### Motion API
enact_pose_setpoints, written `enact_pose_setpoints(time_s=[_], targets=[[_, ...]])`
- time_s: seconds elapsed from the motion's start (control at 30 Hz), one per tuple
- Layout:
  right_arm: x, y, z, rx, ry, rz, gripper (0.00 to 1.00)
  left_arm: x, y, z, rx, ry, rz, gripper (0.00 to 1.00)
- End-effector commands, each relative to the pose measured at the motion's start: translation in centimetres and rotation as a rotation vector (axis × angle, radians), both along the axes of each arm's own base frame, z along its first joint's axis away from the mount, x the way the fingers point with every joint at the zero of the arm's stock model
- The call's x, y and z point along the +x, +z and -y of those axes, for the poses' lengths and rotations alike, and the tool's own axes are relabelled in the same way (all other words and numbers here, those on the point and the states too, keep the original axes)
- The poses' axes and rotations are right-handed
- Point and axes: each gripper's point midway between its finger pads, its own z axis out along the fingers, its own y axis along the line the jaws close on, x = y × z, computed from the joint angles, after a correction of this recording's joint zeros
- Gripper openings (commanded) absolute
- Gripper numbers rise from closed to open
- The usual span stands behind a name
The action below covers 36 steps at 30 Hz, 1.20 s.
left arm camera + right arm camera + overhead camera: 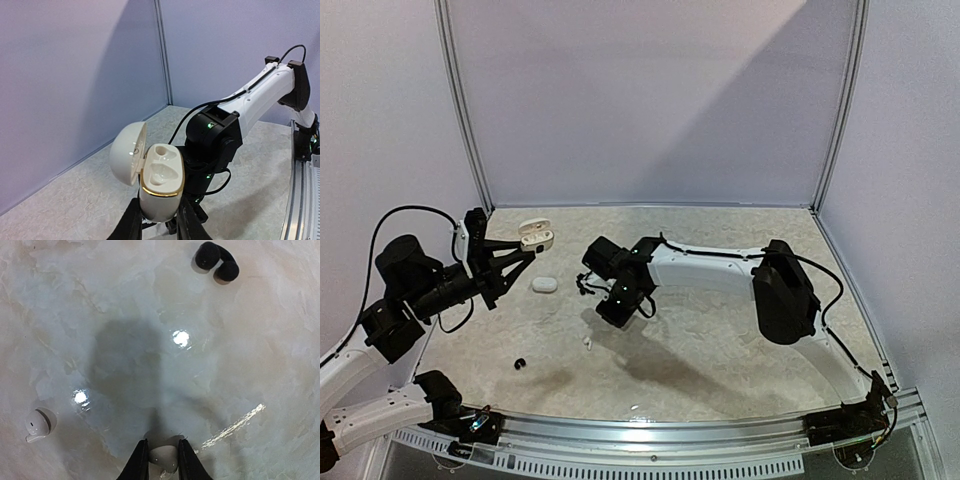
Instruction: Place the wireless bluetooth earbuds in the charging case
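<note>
The left gripper [159, 221] is clamped on the open charging case [160, 190], raised above the tabletop [210, 365]. The right gripper [163, 460] is narrowed, pinching a white earbud [163, 456]. A second white earbud [36, 424] and the black earbuds [216, 261] lie well apart, with open surface between.

My left gripper [159, 221] clamps the open white, gold-rimmed charging case [160, 186] upright; my right arm [240, 111] stands beyond.
</note>
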Motion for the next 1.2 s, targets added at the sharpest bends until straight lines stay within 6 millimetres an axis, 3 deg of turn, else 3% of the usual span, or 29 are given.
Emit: enact_pose_setpoints(time_s=[0.0, 0.27, 0.43, 0.53, 0.67, 0.9, 1.03, 1.17], targets=[[0.0, 0.2, 0.6, -0.025, -0.007, -0.001, 0.16, 0.3, 0.0, -0.1, -0.007, 0.004, -0.001, 0.00], [-0.4, 1.0, 0.3, -0.004, 0.001, -0.014, 0.08, 0.2, 0.1, -0.2, -0.005, 0.007, 0.008, 0.00], [0.0, 3.7, 0.0, 0.047, 0.009, 0.029, 0.07, 0.0, 0.8, 0.0, -0.007, -0.009, 0.048, 0.00], [0.3, 6.6, -0.2, 0.106, 0.017, 0.072, 0.07, -0.8, 1.3, 0.4, 0.009, -0.053, 0.112, 0.00], [0.8, 12.4, 0.0, 0.198, 0.032, 0.169, 0.07, -2.0, 1.7, 1.1, 0.038, -0.129, 0.198, 0.00], [1.4, 18.4, 1.3, 0.304, 0.003, 0.284, 0.06, -3.0, 1.9, 1.6, 0.090, -0.184, 0.304, 0.00], [2.6, 19.1, 3.4, 0.268, -0.087, 0.328, 0.05, -3.4, 2.1, 1.7, 0.106, -0.205, 0.347, 0.00], [3.8, 18.2, 6.3, 0.220, -0.282, 0.325, 0.04, -3.5, 2.0, 1.8, 0.110, -0.213, 0.350, 0.00]])
